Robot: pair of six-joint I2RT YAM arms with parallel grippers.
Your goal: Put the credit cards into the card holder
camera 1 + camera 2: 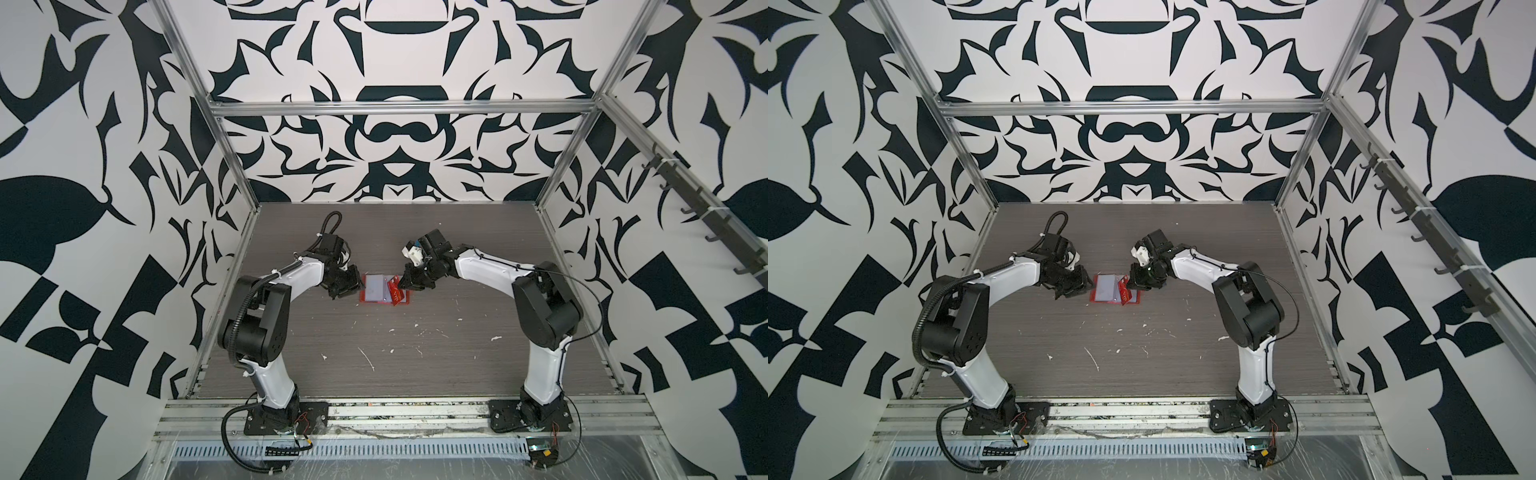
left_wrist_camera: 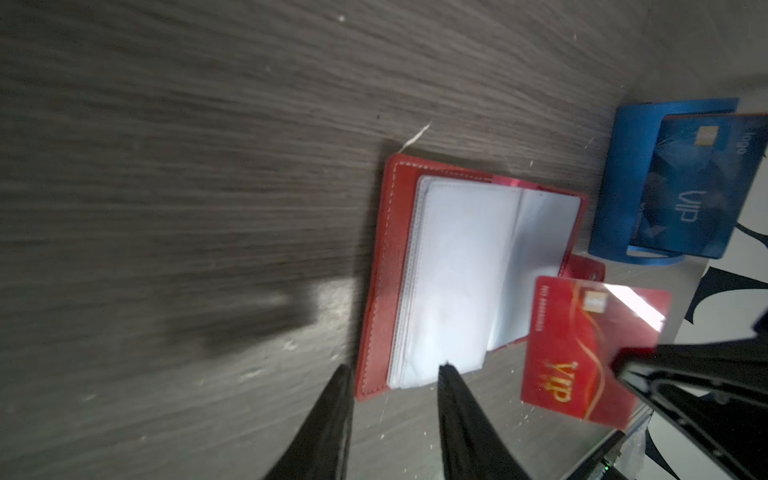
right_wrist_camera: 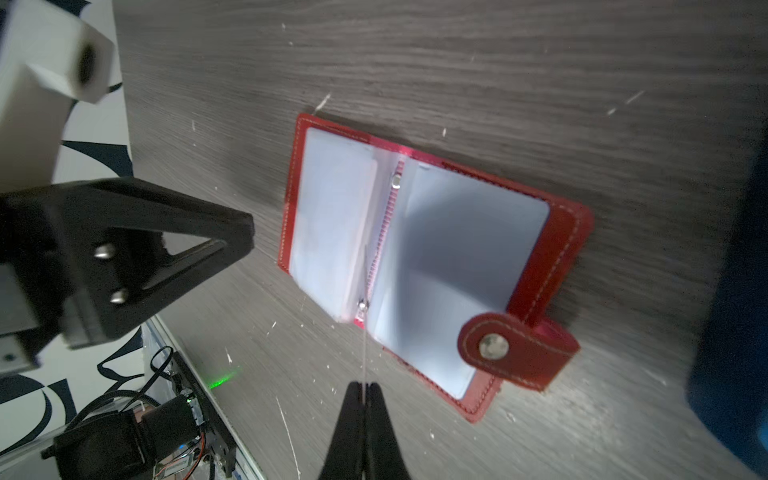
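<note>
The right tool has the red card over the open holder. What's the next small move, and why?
Probably lower the right tool, easing the red card edge-first toward a clear pocket by the holder's spine. The card is pinched over the open pages, lined up with the spine, and the left tool stands open at the holder's opposite edge.

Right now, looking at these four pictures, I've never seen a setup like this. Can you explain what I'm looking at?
A robot's left arm and right arm stand on a grey table. Each ends in a two-fingered gripper. Two pictures look down from overhead, and two come from cameras on the arms' wrists. In the middle lies a red card holder, open, with its clear pockets showing. The right gripper is shut on a red card, close to the holder. The left gripper is open, jaws apart at the holder's edge. The left wrist view also shows a blue rack with a blue card in it.
</note>
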